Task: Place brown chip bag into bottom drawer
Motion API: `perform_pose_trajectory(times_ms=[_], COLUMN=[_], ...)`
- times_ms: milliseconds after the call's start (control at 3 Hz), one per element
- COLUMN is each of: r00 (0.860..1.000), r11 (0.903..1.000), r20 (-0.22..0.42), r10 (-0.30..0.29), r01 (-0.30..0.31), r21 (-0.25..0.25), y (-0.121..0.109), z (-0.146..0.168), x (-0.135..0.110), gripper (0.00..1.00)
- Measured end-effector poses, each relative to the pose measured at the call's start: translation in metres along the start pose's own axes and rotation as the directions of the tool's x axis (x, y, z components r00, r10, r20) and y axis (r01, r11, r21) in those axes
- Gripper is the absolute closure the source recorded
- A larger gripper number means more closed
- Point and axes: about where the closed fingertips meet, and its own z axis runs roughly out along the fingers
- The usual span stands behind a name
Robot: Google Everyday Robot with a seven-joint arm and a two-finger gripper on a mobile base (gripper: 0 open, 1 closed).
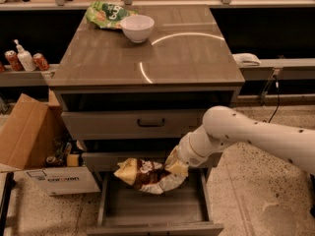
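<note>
One brown chip bag [147, 175] is seen, and it is held up in the air by the gripper [176, 165], which is closed tight on the bag's right end. The gripper is found below the front edge of the tabletop [187, 58], a little right of the middle, at the end of one white arm [246, 134] that comes in from the right. The bag is stretched from left to right, along the same line as the tabletop's front edge. Its yellow-tan free end is pointed to the left, and the white letters are turned up toward the camera. The bag is kept above the back part of the bottom drawer [157, 208], which is pulled out, and no part of the bag is seen touching the drawer's floor. Three drawers are counted. A dark handle [151, 123] is seen on the top one, and the middle one's front is partly hidden behind the bag. On the tabletop one green chip bag [106, 14] is laid at the far left corner, and one white bowl [137, 27] is set just beside it near the far edge. Past the left edge, two red cans [41, 61] and one small bottle [24, 58] are lined up on a low shelf. One open cardboard box [24, 132] is seen on the floor below them.
</note>
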Motion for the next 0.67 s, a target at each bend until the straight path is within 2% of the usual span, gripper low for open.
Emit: perform_pose_trajectory(times_ms=[333,667], r00=[1.000,0.999], r11=[0.9995,0.9992], r20=[0.010,-0.014], r10=[0.019,0.036], r01=[-0.019,-0.036], r21=[-0.023,-0.019], y=[0.002,0.003], z=[0.017,0.030], x=[0.008,0.014], gripper=[1.00,1.00])
